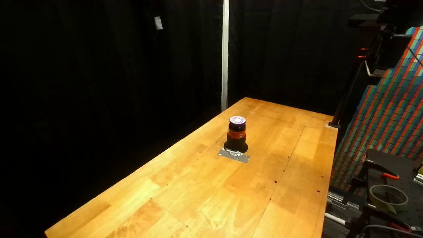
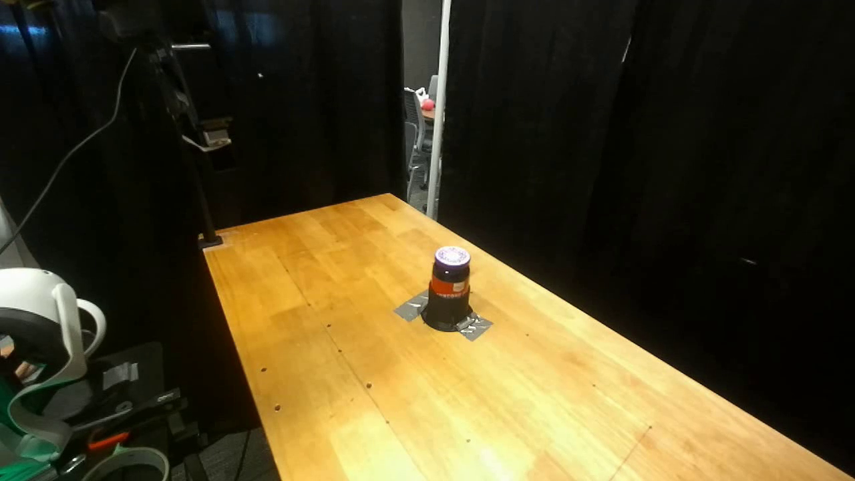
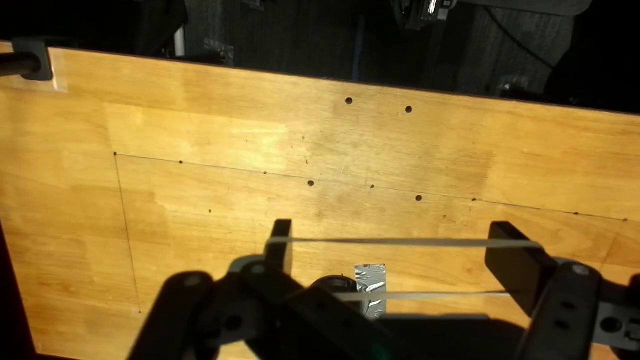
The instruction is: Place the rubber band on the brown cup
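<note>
Hand (image 3: 394, 249) wide apart, rubber band (image 3: 435, 243) (pale, flat) taut around its blocky fingers (image 3: 517, 270)

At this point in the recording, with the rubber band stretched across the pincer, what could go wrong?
The rubber band is stretched across the open pincer, so it might slip off early. The brown cup is largely hidden in the wrist view, so alignment could be off. Silver tape lies at its foot; a hard bump might peel that loose.
</note>
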Robot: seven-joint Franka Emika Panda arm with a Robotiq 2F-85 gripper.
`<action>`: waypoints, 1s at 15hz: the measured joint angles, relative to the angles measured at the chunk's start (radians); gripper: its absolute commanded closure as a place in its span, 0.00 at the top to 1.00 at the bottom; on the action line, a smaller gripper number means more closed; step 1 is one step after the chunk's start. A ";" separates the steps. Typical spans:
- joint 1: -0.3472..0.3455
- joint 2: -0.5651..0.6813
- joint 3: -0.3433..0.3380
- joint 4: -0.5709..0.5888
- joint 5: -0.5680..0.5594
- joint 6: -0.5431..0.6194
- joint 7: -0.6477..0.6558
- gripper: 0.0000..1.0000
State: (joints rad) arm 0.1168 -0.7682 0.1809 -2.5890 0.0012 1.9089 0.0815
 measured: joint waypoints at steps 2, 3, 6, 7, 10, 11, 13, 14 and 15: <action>0.000 0.000 0.000 0.000 0.000 0.000 0.000 1.00; 0.000 0.000 0.000 0.000 0.000 0.000 0.000 1.00; 0.000 0.000 0.000 0.000 0.000 0.000 0.000 1.00; 0.000 0.000 0.000 0.000 0.000 0.000 0.000 1.00; 0.000 0.000 0.000 0.000 0.000 0.000 0.000 1.00; 0.000 0.000 0.000 0.000 0.000 0.000 0.000 1.00; 0.000 0.000 0.000 -0.001 0.000 0.000 0.000 1.00; 0.000 0.007 0.000 0.002 0.000 0.000 0.000 1.00; 0.000 0.024 0.001 0.017 0.000 0.001 0.004 1.00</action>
State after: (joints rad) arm 0.1169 -0.7441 0.1821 -2.5716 0.0012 1.9098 0.0853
